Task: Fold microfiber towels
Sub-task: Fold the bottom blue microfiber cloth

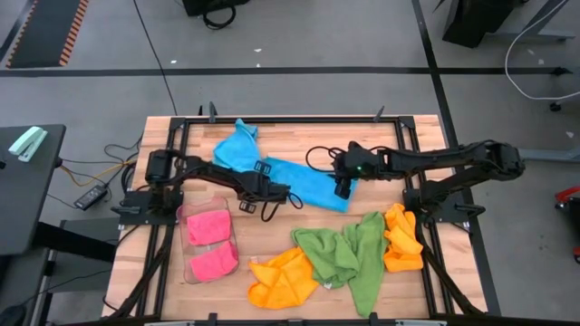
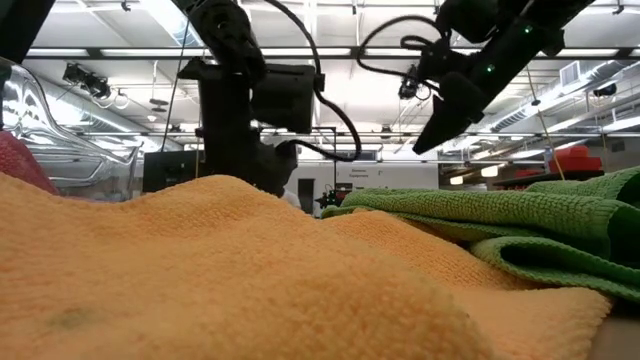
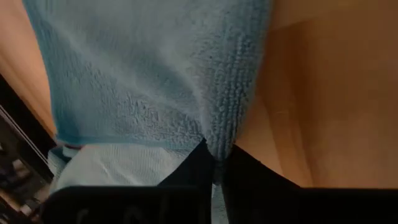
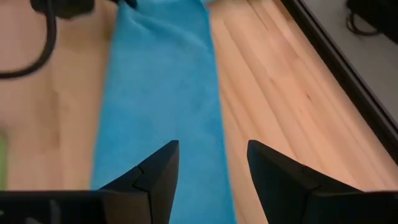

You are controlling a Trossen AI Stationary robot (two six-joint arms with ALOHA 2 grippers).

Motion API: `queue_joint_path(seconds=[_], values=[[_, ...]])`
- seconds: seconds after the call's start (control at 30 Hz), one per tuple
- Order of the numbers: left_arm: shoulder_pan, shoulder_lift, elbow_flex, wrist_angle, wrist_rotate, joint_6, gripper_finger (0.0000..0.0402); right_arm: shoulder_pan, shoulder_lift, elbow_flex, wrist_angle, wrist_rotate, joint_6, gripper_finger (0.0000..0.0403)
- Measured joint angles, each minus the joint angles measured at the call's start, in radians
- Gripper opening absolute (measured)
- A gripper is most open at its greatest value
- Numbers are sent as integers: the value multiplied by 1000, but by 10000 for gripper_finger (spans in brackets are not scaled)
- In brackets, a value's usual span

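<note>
— Currently, blue towel (image 1: 299, 181)?
— Centre frame on the table (image 1: 272, 237); left gripper (image 1: 292, 196) jaws pinched on its edge; right gripper (image 1: 343, 190) jaws parted, empty, above it.

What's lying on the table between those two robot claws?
The sky blue towel spans that stretch, seen from above: the left pincer is shut on its edge, the right pincer hangs open above it.
</note>
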Motion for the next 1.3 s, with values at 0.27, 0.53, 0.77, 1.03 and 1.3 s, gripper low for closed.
queue_joint_path(seconds=[0.27, 0.53, 0.77, 1.03, 1.3], values=[[-17, -43, 2, -17, 51, 29, 24, 58, 96, -68, 229, -49, 15, 200], [-12, -102, 2, 4, 65, -29, 31, 63, 261, -75, 380, -113, 41, 200], [12, -101, 3, -31, 143, -104, 70, 62, 359, -74, 428, -132, 48, 200], [84, -100, -7, -66, 224, -162, 149, 62, 360, -75, 399, -132, 55, 200], [183, -100, -7, -74, 272, -176, 194, 61, 356, -74, 352, -119, 51, 200]])
